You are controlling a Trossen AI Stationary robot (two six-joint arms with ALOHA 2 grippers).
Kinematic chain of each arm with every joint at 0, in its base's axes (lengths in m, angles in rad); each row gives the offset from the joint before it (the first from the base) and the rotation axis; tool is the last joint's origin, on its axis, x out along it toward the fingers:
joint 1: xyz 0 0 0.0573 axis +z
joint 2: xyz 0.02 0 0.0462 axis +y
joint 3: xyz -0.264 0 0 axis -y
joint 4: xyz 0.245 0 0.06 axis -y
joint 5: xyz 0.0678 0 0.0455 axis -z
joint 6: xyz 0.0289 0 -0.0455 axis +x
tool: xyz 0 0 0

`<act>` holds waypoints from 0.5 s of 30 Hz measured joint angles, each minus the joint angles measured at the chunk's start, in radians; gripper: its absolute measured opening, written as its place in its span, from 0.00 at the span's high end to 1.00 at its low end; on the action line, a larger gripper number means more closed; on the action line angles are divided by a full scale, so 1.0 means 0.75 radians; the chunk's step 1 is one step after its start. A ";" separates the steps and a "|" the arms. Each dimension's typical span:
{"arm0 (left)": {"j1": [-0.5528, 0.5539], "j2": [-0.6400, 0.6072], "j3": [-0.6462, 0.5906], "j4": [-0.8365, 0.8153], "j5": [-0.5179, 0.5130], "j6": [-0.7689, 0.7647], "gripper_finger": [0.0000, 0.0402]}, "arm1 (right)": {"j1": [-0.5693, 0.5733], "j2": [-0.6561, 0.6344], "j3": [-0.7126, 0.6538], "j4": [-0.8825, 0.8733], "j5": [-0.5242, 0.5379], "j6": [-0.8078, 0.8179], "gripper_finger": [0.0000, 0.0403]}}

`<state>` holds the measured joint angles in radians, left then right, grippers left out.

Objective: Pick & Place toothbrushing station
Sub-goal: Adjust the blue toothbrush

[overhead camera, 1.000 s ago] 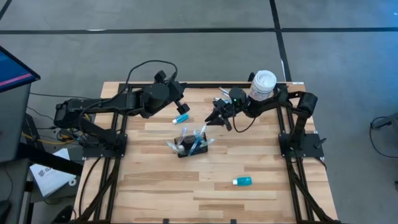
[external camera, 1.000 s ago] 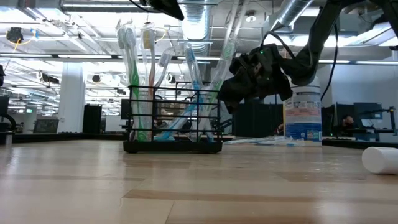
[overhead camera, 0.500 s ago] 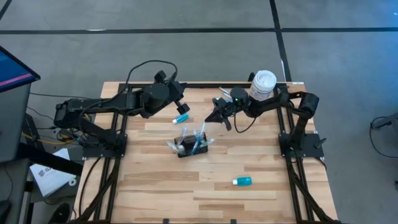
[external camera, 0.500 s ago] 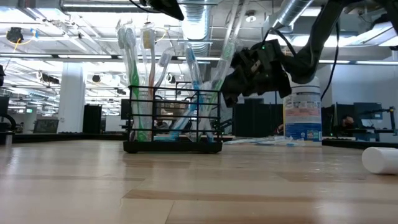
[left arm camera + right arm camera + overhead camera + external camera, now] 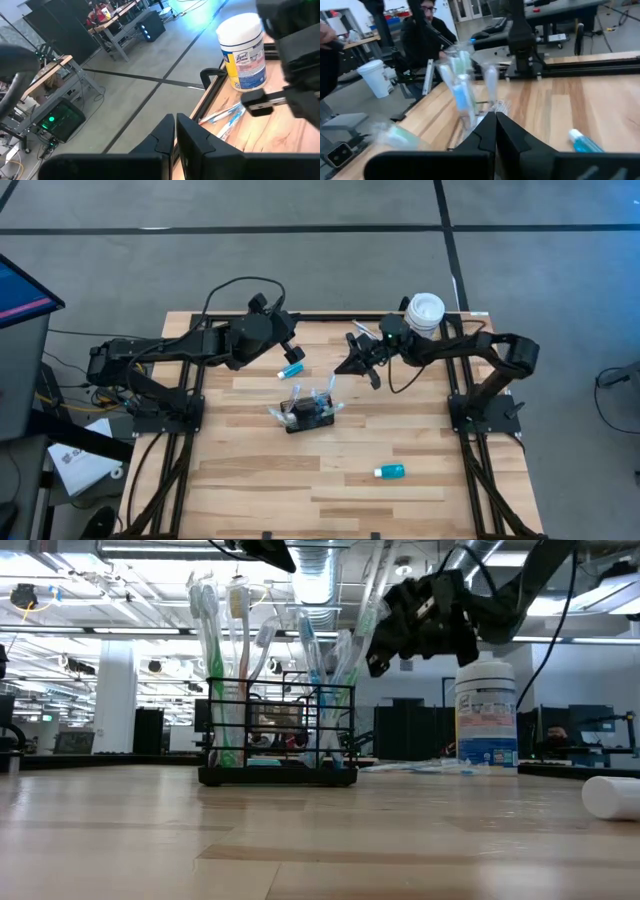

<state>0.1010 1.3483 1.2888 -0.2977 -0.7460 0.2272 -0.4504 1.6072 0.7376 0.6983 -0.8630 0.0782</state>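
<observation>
The pale wooden plank table [image 5: 250, 470] carries everything. The dark left arm reaches in from the table's left side, and its left gripper [image 5: 290, 350] hangs over the far left part of the boards, its two dark fingers [image 5: 172, 132] pressed together with nothing between them. The dark right arm stretches in from the right, and its right gripper [image 5: 350, 366] hovers raised above the boards, just beyond and to the right of the holder; its fingers [image 5: 492, 131] meet flat against each other and grip nothing.

The tall white round canister with a yellow-blue label [image 5: 486, 718] stands upright at the far right corner of the table, behind the right arm.

The toothbrushing station, a small black wire-mesh rectangular holder [image 5: 308, 414], sits upright near the middle of the table, apart from both grippers. Clear and pale-handled toothbrushes [image 5: 215, 650] stand upright or leaning in its compartments.

A small teal and white tube [image 5: 390, 471] lies on its side on the near right part of the table, well apart from the holder. Another small blue tube [image 5: 291, 369] lies on the boards just below the left gripper. A few loose toothbrushes [image 5: 225, 114] lie flat near the canister at the far edge.
</observation>
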 joint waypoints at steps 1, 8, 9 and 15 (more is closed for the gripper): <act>0.003 0.000 0.000 0.000 0.000 0.000 0.97 | 0.010 -0.012 0.000 0.000 0.000 -0.001 1.00; 0.025 0.000 0.000 0.002 0.001 0.000 0.97 | 0.092 -0.035 0.000 -0.036 0.078 -0.054 1.00; 0.025 0.000 0.000 0.002 0.000 0.000 0.97 | 0.101 -0.029 0.000 -0.048 0.094 -0.072 1.00; 0.024 0.000 0.000 0.003 0.001 0.000 0.97 | 0.135 -0.022 0.000 -0.069 0.139 -0.112 1.00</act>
<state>0.1193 1.3483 1.2887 -0.2958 -0.7456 0.2272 -0.3494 1.5906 0.7376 0.6466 -0.7586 -0.0059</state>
